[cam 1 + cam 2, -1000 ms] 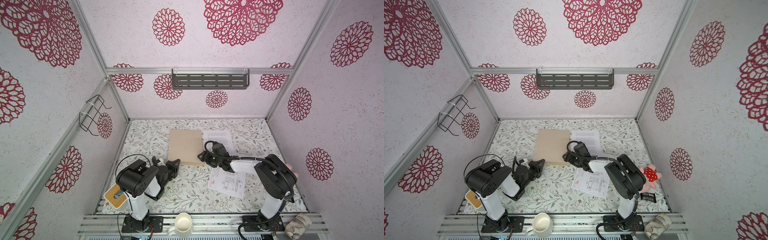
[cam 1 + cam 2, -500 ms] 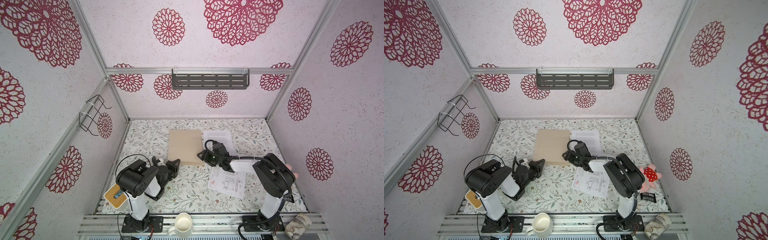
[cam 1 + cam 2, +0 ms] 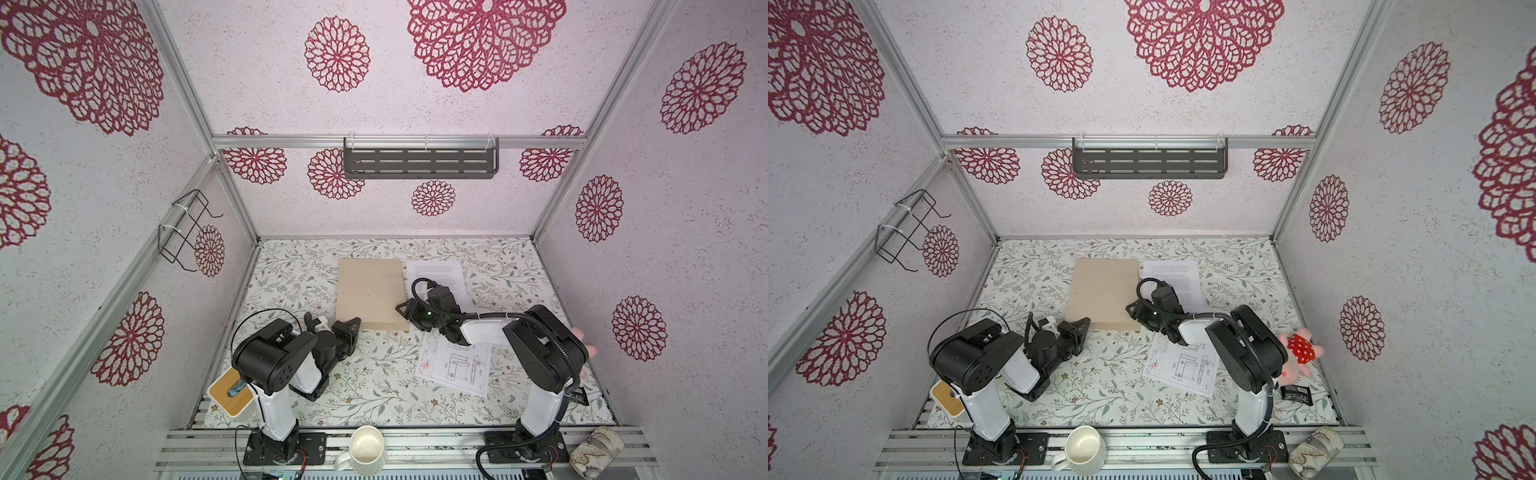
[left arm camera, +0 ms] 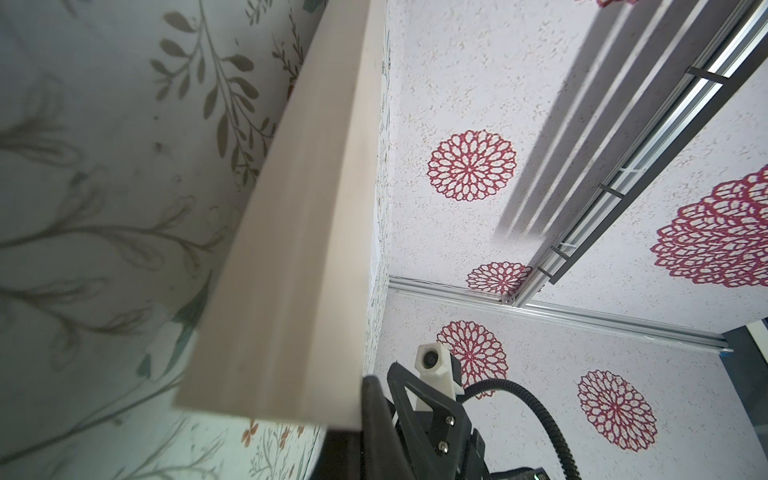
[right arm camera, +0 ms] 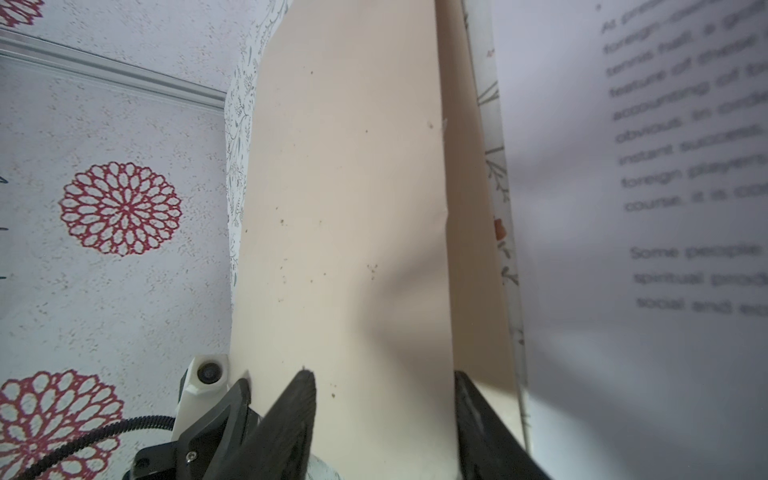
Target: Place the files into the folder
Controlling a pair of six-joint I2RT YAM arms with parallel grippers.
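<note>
Glazed white ceramic comes first: a round mug (image 3: 365,449) stands on the ribbed metal rail at the front edge, its pale inside facing up, and a cylindrical can (image 3: 596,451) with a marbled print lies on its side at the rail's right end. Just behind, at the left corner, is a white tissue box (image 3: 230,392) with a smooth bamboo lid, something blue poking from its slot. On the right edge, in a top view, a soft pink plush toy (image 3: 1300,353) in a red dotted dress sits by a flat black packet (image 3: 1296,392). The surface (image 3: 291,282) is covered with a matte cloth printed with leafy sprigs. On it the drawing sheet (image 3: 457,370), thin white paper with black line work and a small red mark, lies slightly askew under the right arm's forearm, outside the folder. The left claw (image 3: 353,322) is clenched with its tips at the near left corner of the folder (image 3: 370,291); whether it pinches the card I cannot tell. The folder is a plain beige cardboard rectangle, its top cover lifted a little off the lower one. The right claw (image 3: 401,307) is at its near right edge, fingers apart, one over the cover and one by the edge, gripping nothing. The text sheet (image 3: 440,274) lies just beside the folder's right side, also outside it. On the back wall hangs a dark slotted metal shelf (image 3: 419,162).
</note>
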